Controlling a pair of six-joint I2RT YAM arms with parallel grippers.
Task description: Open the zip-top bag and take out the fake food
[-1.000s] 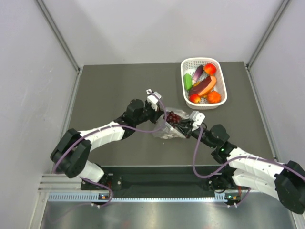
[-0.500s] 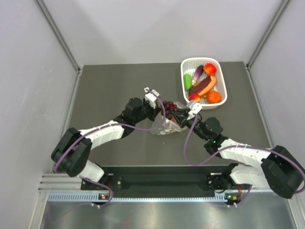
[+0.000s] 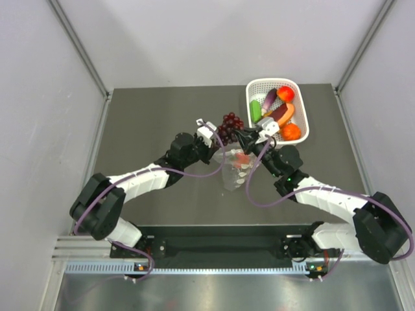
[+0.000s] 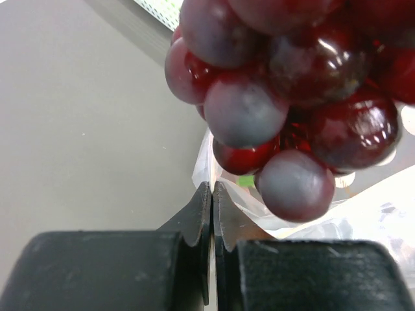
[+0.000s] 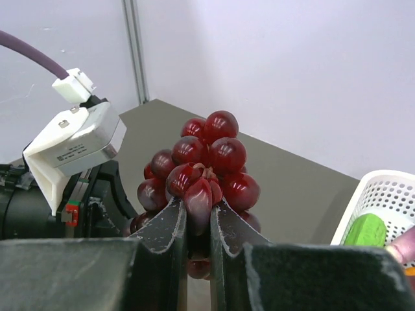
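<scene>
Top view: the basket (image 3: 272,80) sits at the upper right of the table (image 3: 149,123), with a green vegetable (image 3: 256,111) against its left wall. The grape bunch (image 3: 231,123) is at frame centre, just left of the basket, outside and above the zip-top bag (image 3: 237,172). The right pincer (image 3: 242,135) holds the bunch from the lower right. The left pincer (image 3: 218,144) clamps the bag's upper left edge. No fruit lies inside the bag.

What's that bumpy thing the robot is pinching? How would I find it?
Find the white basket at the far right of the dark table. Just left of it, the right gripper pinches the grape bunch, beyond the zip-top bag. It is a cluster of shiny dark red balls, unlike the single smooth fruits in the basket.
</scene>
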